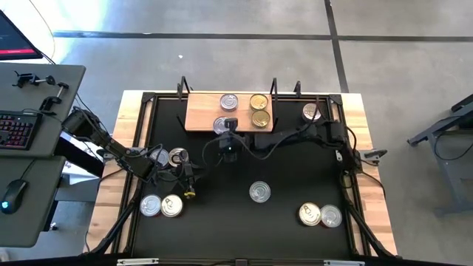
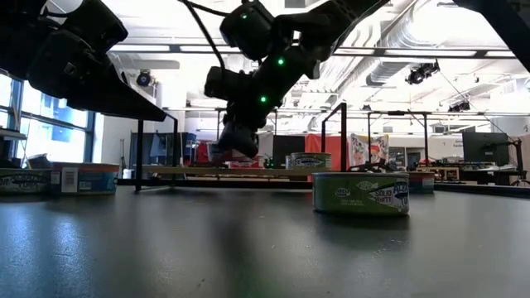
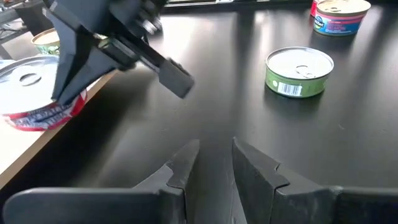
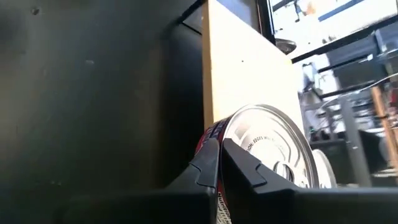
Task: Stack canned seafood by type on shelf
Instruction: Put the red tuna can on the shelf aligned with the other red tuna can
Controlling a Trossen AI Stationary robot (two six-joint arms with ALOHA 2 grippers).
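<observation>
Right claw (image 1: 224, 131) hangs at the near edge of the light-brown wooden shelf (image 1: 199, 112), fingers nearly closed beside the red-labelled silver tin (image 4: 261, 146), apparently gripping nothing, probably just placing it.

In the low view you can read "SOLID WHITE" on the green-labelled tin (image 2: 361, 194) standing on the black mat (image 2: 248, 248). The printing on the silver lid of the red-labelled tin (image 4: 267, 149) in the right wrist view is partly legible to you.
</observation>
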